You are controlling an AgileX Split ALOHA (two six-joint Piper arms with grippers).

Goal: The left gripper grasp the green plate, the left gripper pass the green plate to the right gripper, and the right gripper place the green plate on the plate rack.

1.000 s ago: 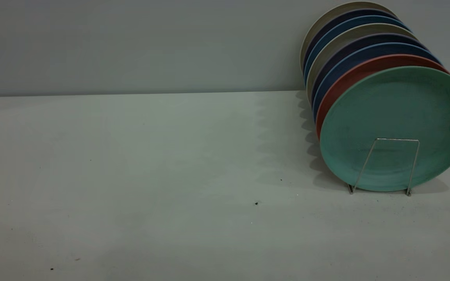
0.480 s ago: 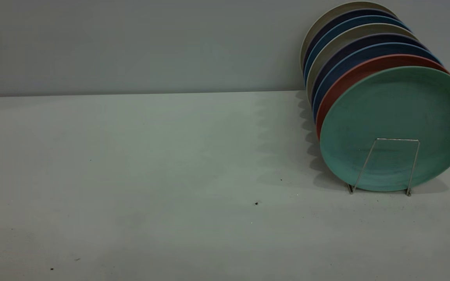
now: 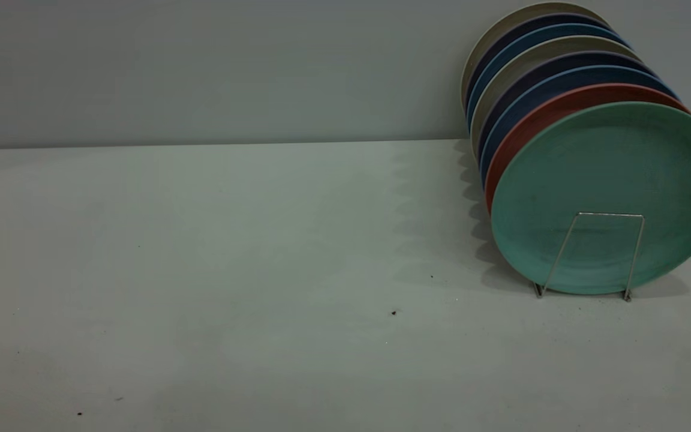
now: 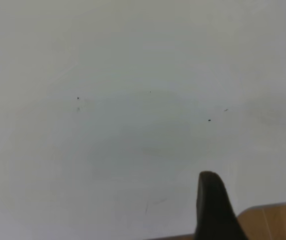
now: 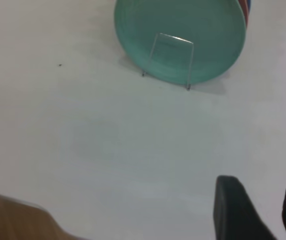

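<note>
Green plate (image 3: 609, 198): round, teal-green, matte, low raised rim. Stands on edge at the front of a row of plates near the table's far right corner, leaning slightly back against the plate behind. Held by nothing. Also seen in the right wrist view (image 5: 180, 35).

Rack (image 3: 594, 255): thin silver wire. One upright trapezoid loop shows in front of the green plate's lower face, its two feet on the table. The loop is lower than the plate. Same loop in the right wrist view (image 5: 171, 60).

Other plates, front to back behind the green one: salmon-red plate (image 3: 522, 135), touching or just behind the green plate; then dark blue, dark purple, beige, teal-blue, dark navy and beige rims (image 3: 504, 36), all upright in the same row and overlapping toward the wall.

Table (image 3: 231, 270): pale grey-white top, a few small dark specks (image 3: 393, 312) near the middle and the near left part.

Left gripper (image 4: 213, 210): a single black tapering finger shows above bare tabletop, near a table edge with a wooden surface beyond. It is open. Holds nothing visible.

Right gripper (image 5: 262, 210): two black fingers show with a clear gap between them; parted, empty. It hangs above bare tabletop, well apart from the rack, facing the green plate.

Neither gripper appears in the exterior view.
</note>
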